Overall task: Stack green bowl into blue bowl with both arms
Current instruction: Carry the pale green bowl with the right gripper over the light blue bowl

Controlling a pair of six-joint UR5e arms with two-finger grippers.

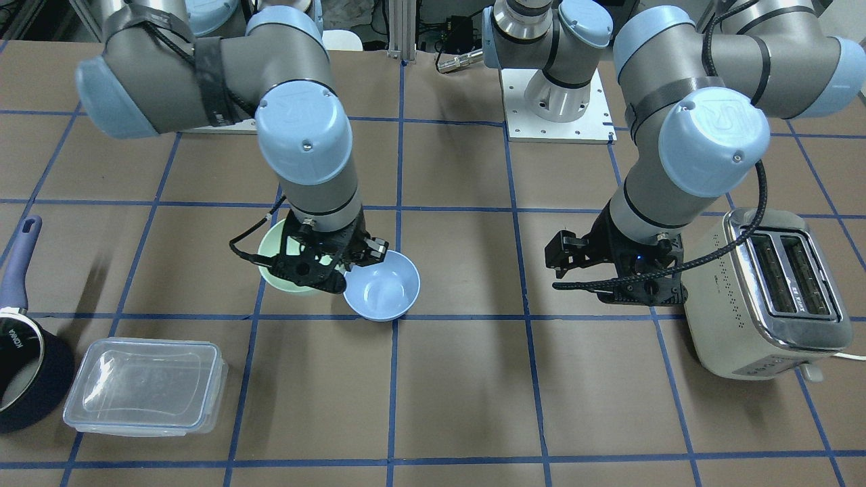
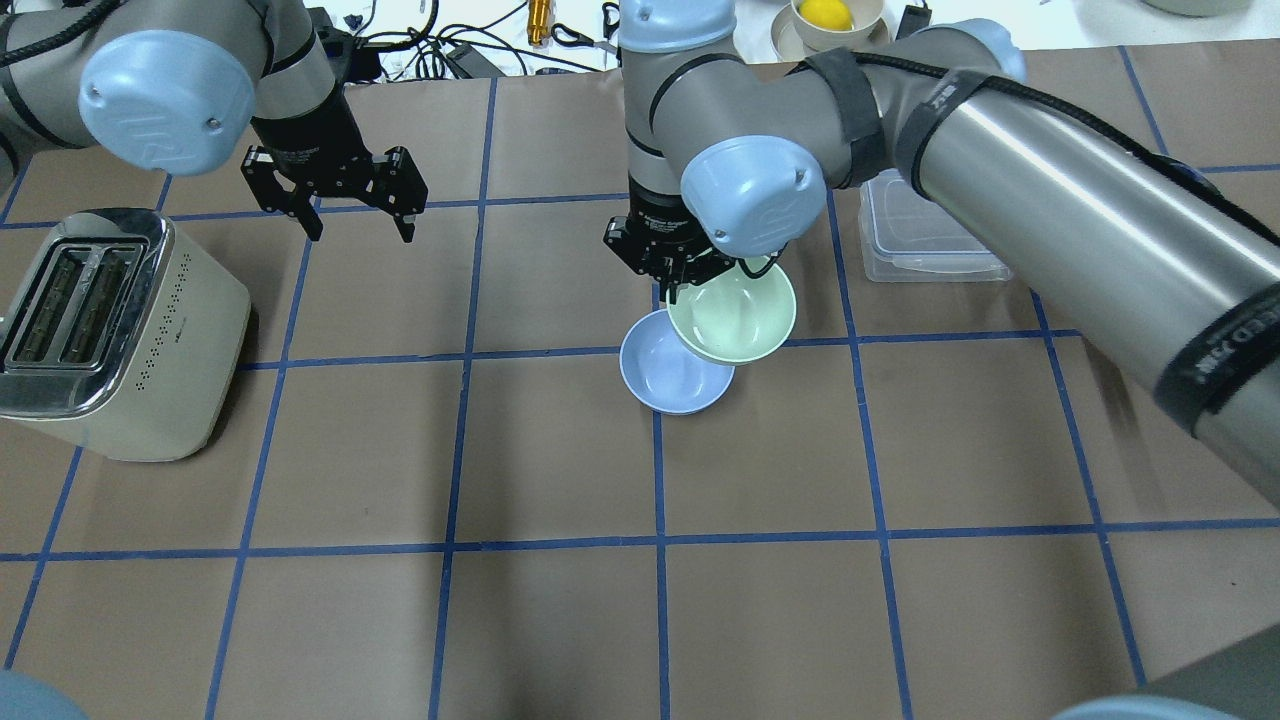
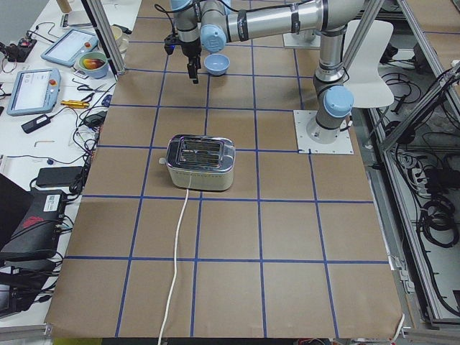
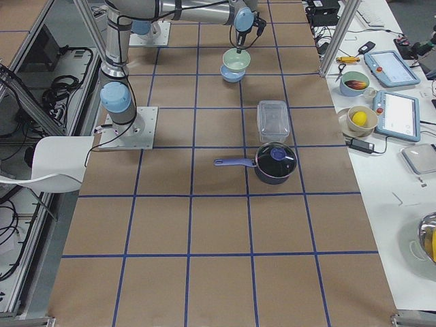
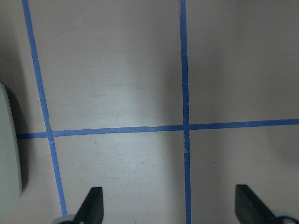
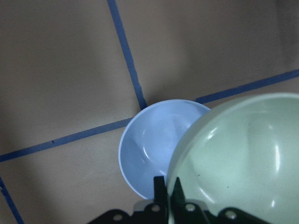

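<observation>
While right gripper (image 2: 680, 290) is clamped on the green bowl (image 2: 735, 320) rim, bowl hanging half over the blue bowl (image 2: 665, 375) mid-frame, left gripper (image 2: 360, 230) sits spread and empty upper left, and that light, stiff, probably slick plastic looks best held by the rim.

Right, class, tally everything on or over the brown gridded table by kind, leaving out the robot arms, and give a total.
Bowls: 2 (green bowl, blue bowl)
Toaster: 1
Clear plastic box: 1
Saucepan: 1
Total: 5
</observation>
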